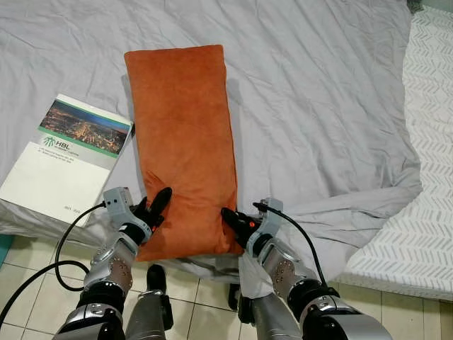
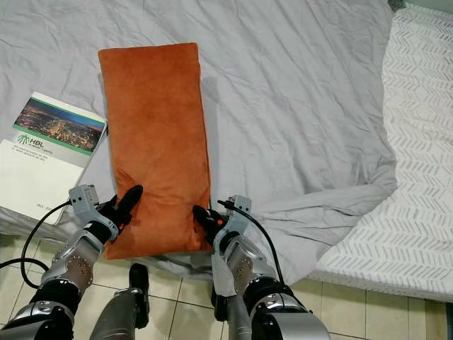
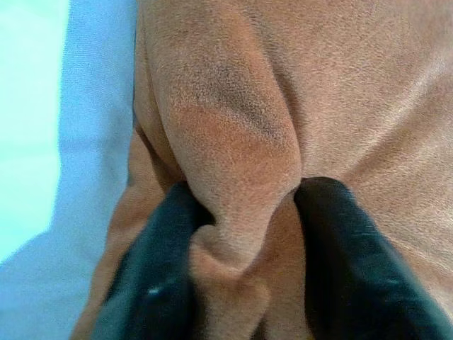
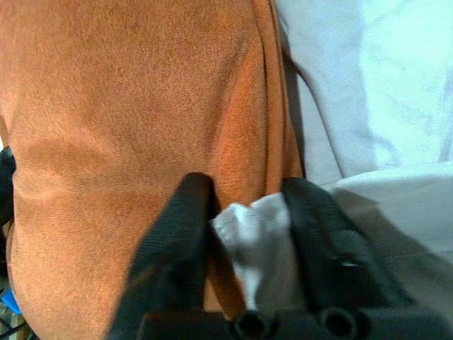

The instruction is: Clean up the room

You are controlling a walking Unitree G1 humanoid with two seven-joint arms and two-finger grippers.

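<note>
A long orange pillow (image 1: 182, 142) lies lengthwise on the grey bedsheet (image 1: 318, 106), its near end at the bed's edge. My left gripper (image 1: 157, 205) is at the pillow's near left corner. In the left wrist view its fingers (image 3: 159, 262) are shut on a raised fold of the orange fabric (image 3: 233, 163). My right gripper (image 1: 233, 221) is at the near right corner. In the right wrist view that gripper (image 4: 248, 205) is pinching the pillow's edge (image 4: 241, 142) together with a small bunch of pale sheet (image 4: 258, 234).
A white booklet (image 1: 67, 159) with a city photo lies on the sheet left of the pillow. A white patterned mattress (image 1: 425, 177) runs along the right. Tiled floor (image 1: 35, 283) shows below the bed edge, with a black cable (image 1: 67, 241) by my left arm.
</note>
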